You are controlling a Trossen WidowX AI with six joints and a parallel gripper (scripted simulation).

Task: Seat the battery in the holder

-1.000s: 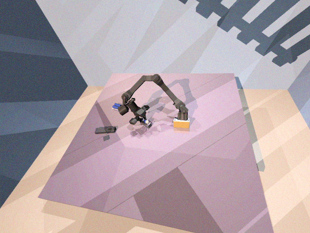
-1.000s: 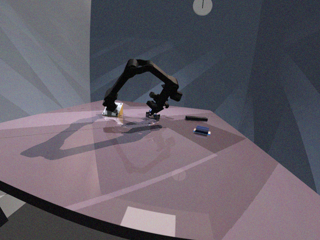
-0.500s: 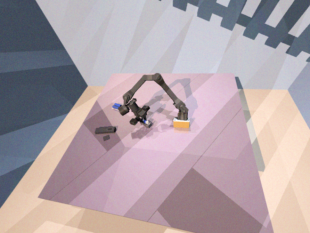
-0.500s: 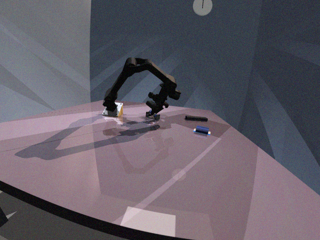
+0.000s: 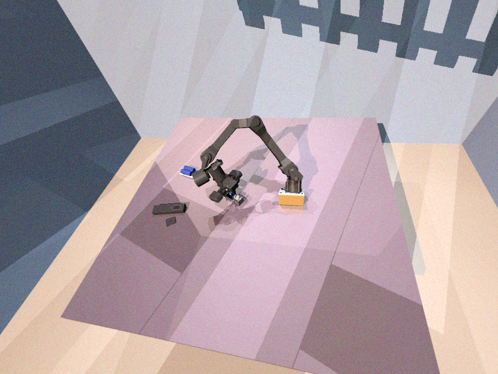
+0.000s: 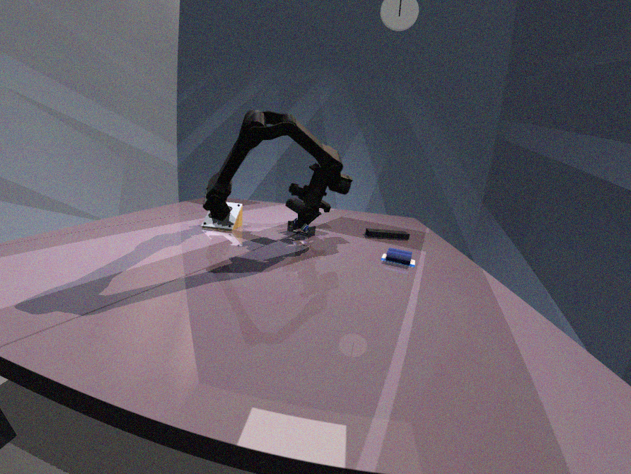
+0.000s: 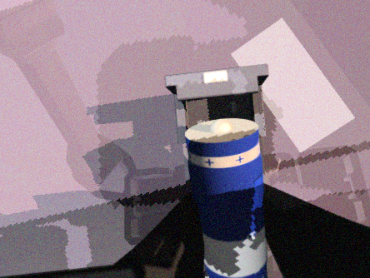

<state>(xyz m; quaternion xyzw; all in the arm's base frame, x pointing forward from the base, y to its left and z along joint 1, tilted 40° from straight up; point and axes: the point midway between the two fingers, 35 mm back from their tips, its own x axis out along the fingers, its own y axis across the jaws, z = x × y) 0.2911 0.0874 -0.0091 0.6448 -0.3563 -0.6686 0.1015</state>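
Note:
A blue battery (image 7: 225, 176) (image 5: 236, 197) with a white band is held with its pale terminal end toward the holder's lip. The grey holder (image 7: 192, 86) (image 5: 240, 201) (image 6: 310, 232) stands under it. In the wrist view the terminal end is short of the lip, with a dark gap of the holder's inside showing between them. The battery looks tilted, terminal end raised. My gripper (image 7: 227, 198) (image 5: 232, 195) is shut on the battery, one dark finger on each side. The flat end and the spring are hidden; whether they touch cannot be seen.
A dark remote (image 5: 164, 209) (image 6: 386, 234) and a small dark cover (image 5: 171, 221) lie left of the holder in the top view. Behind them two blue cylinders (image 5: 187, 169) (image 6: 398, 255) rest on a white tray. The arm's orange base block (image 5: 291, 199) stands to the right.

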